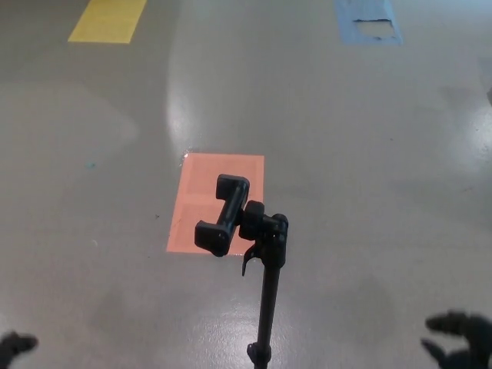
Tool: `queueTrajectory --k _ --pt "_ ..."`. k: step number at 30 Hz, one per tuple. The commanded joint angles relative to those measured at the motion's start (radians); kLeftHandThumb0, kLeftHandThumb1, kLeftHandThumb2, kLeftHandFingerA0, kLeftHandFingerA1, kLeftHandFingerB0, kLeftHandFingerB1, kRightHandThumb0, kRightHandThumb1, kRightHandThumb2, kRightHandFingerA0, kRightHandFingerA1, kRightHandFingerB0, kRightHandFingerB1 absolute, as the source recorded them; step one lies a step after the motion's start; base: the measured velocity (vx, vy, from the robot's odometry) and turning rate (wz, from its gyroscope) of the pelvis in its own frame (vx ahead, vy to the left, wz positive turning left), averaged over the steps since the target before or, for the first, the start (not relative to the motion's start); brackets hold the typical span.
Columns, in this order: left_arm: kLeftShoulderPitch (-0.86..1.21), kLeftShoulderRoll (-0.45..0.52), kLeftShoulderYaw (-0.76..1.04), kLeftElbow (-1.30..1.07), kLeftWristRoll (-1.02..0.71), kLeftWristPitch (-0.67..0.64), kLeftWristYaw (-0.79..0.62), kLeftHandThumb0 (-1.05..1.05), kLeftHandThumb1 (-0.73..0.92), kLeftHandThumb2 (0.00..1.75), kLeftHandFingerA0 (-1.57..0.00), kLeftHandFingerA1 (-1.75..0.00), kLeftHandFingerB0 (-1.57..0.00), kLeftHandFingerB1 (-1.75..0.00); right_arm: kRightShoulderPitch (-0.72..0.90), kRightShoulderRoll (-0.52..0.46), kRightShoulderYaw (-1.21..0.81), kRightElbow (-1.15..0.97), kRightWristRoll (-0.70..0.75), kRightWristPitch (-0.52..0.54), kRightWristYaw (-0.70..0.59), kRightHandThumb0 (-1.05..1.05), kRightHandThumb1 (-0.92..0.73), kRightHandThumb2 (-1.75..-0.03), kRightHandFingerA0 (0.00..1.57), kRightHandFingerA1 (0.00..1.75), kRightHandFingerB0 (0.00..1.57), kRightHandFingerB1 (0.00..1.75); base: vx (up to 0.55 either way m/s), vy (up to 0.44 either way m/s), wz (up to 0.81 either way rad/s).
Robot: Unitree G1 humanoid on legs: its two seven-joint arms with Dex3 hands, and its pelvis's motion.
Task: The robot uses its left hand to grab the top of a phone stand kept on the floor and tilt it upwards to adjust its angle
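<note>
A black phone stand (265, 296) rises from the floor at the bottom centre, its pole running out of the lower edge. At its top sits the empty phone clamp (224, 214), tilted so its two jaws point up and to the left. Only a black tip of my left hand (15, 346) shows at the bottom left corner, far from the clamp. My right hand (460, 340) shows at the bottom right corner with its fingers spread apart, holding nothing.
An orange rectangle (201, 201) is marked on the grey floor behind the clamp. A yellow rectangle (108, 20) lies at the top left and a worn blue one (369, 21) at the top right.
</note>
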Motion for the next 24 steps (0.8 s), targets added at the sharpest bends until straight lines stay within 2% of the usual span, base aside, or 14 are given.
queueTrajectory --k 1,2,5,6,7,15,16,21,23,24 --pt "-0.053 0.058 -0.03 0.081 0.034 -0.105 -0.051 -0.79 0.64 0.99 -0.12 -0.44 0.0 -0.36 -0.067 -0.038 0.033 0.082 -0.034 -0.009 0.041 -0.56 -0.79 -0.64 0.25 0.35 0.24 0.31 0.0 0.0 0.0" --pt "-0.054 0.06 -0.03 0.086 0.033 -0.113 -0.048 -0.37 0.45 1.04 0.0 -0.47 0.0 -0.47 -0.068 -0.035 0.032 0.085 -0.03 -0.016 0.03 -0.58 -0.79 -0.64 0.24 0.35 0.26 0.31 0.0 0.0 0.0" --pt "-0.055 0.06 -0.027 0.097 0.025 -0.129 -0.042 -0.37 0.45 1.04 0.0 -0.47 0.0 -0.47 -0.069 -0.032 0.029 0.092 -0.026 -0.03 0.003 -0.61 -0.8 -0.65 0.24 0.36 0.22 0.29 0.0 0.0 0.0" --pt "-0.054 0.059 -0.028 0.097 0.025 -0.141 -0.037 -0.76 0.81 0.66 -0.13 -0.26 -0.11 -0.24 -0.066 -0.03 0.026 0.091 -0.024 -0.035 -0.01 -0.62 -0.84 -0.65 0.19 0.33 0.22 0.29 0.0 0.0 0.0" --pt "-0.051 0.059 -0.034 0.093 0.031 -0.168 -0.017 -0.85 0.67 0.99 -0.09 -0.26 -0.09 -0.24 -0.058 -0.027 0.01 0.089 -0.012 -0.053 -0.033 -0.62 -0.85 -0.66 0.18 0.33 0.18 0.28 0.0 0.0 0.0" --pt "-0.049 0.076 -0.112 0.009 0.119 -0.324 0.166 -0.88 0.67 1.02 -0.08 -0.31 -0.08 -0.19 -0.03 -0.01 -0.051 0.092 0.018 -0.153 -0.11 -0.65 -0.87 -0.65 0.21 0.35 0.18 0.29 0.0 0.0 0.0" --pt "-0.052 0.083 -0.126 -0.012 0.138 -0.348 0.189 -0.93 0.72 1.06 -0.09 -0.23 -0.08 -0.13 -0.031 -0.009 -0.056 0.092 0.02 -0.157 -0.113 -0.34 -0.59 -1.12 0.01 0.49 0.0 0.47 0.0 0.0 0.0" --pt "-0.072 0.14 -0.191 -0.168 0.23 -0.437 0.256 -0.89 0.76 1.11 -0.02 -0.19 0.0 -0.12 -0.034 -0.006 -0.064 0.095 0.015 -0.184 -0.135 -0.34 -0.58 -1.12 0.01 0.48 0.0 0.48 0.0 0.0 0.0" --pt "-0.074 0.167 -0.208 -0.258 0.261 -0.445 0.267 -0.85 0.73 1.11 -0.03 -0.21 0.0 -0.15 -0.036 -0.007 -0.067 0.097 0.014 -0.187 -0.133 -0.34 -0.58 -1.12 0.01 0.48 0.0 0.48 0.0 0.0 0.0" --pt "-0.072 0.181 -0.209 -0.309 0.275 -0.451 0.273 -0.86 0.73 1.08 -0.09 -0.21 0.0 -0.13 -0.035 -0.009 -0.067 0.096 0.013 -0.188 -0.13 -0.34 -0.58 -1.12 0.01 0.49 0.0 0.48 0.0 0.0 0.0"
